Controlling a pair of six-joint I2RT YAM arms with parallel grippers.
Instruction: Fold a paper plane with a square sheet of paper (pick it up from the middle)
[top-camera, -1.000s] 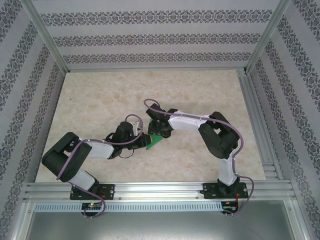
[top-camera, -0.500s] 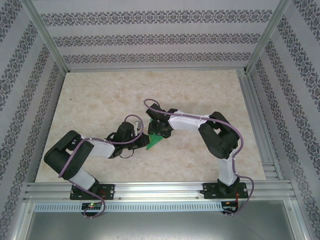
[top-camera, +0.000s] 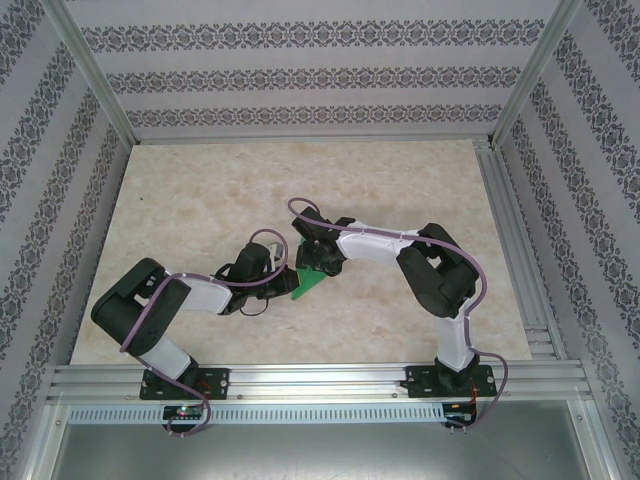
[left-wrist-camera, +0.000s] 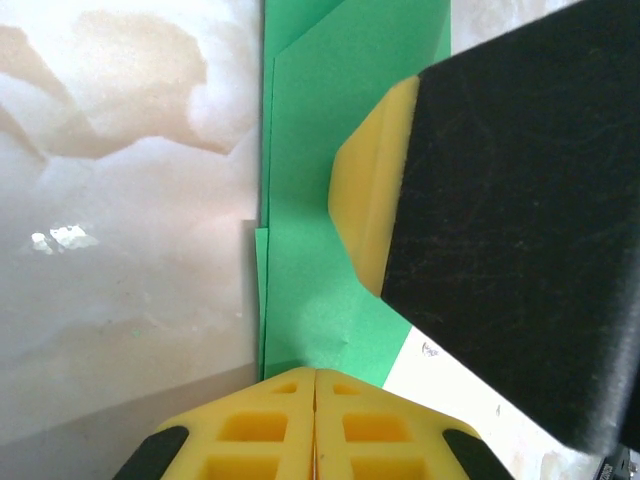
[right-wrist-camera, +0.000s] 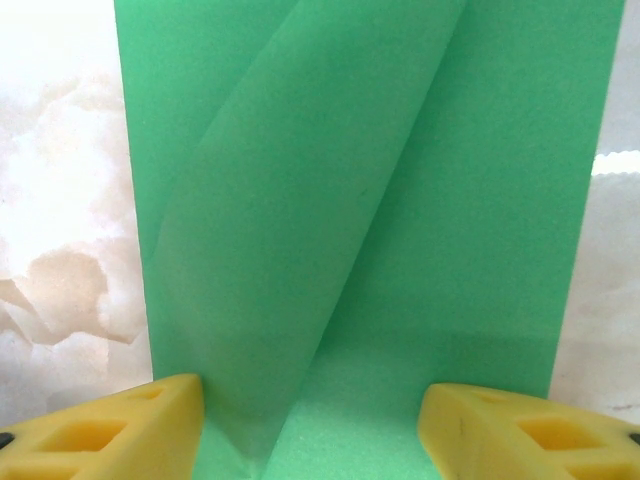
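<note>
the folded paper (top-camera: 311, 284) lies on the table (top-camera: 200, 190), near its middle.

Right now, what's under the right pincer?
Green paper, with a folded-over layer, lies on the table beneath the open right pincer. From the left wrist, that pincer's body hides the paper's right part.

Left hand (left-wrist-camera: 315, 380) pressed closed; right hand (right-wrist-camera: 310, 400) spread apart; both arms reach inward, wrists near.

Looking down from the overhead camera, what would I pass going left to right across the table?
First the left arm, then the left gripper, the green paper, and last the right arm.
</note>
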